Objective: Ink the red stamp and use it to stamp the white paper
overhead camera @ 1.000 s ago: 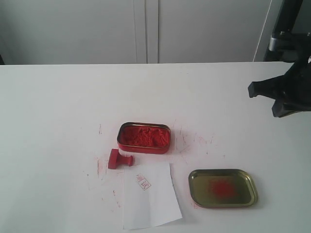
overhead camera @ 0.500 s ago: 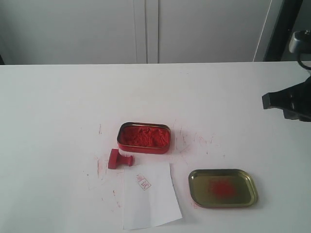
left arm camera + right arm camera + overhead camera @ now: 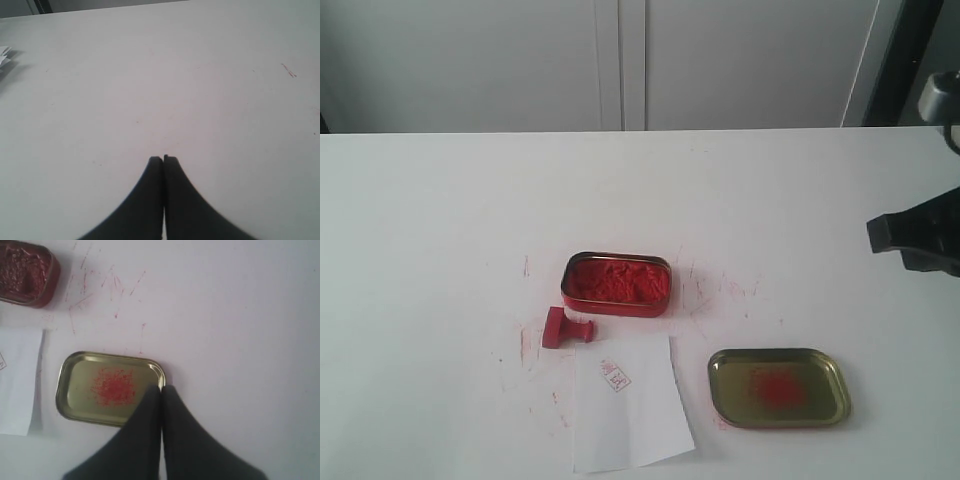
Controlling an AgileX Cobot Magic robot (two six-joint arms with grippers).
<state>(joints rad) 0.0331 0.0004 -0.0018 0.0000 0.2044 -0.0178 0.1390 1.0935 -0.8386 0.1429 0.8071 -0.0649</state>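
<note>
Red stamp [image 3: 566, 328] tipped on its side on the white table [image 3: 440, 220], just near of the red ink tin's [image 3: 616, 283] left end and just beside the far-left corner of the white paper [image 3: 628, 403]; small red imprint on the sheet's far part; gold tin lid [image 3: 778, 386] to the right, apart; right gripper [image 3: 161, 388] pinched together, empty, above the lid's edge; left gripper [image 3: 163, 158] likewise pressed closed, empty, over bare tabletop.

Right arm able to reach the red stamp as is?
Probably yes: the red stamp lies uncovered on its side by the white paper, nothing above it. The right gripper is shut, empty, and must open first.
</note>
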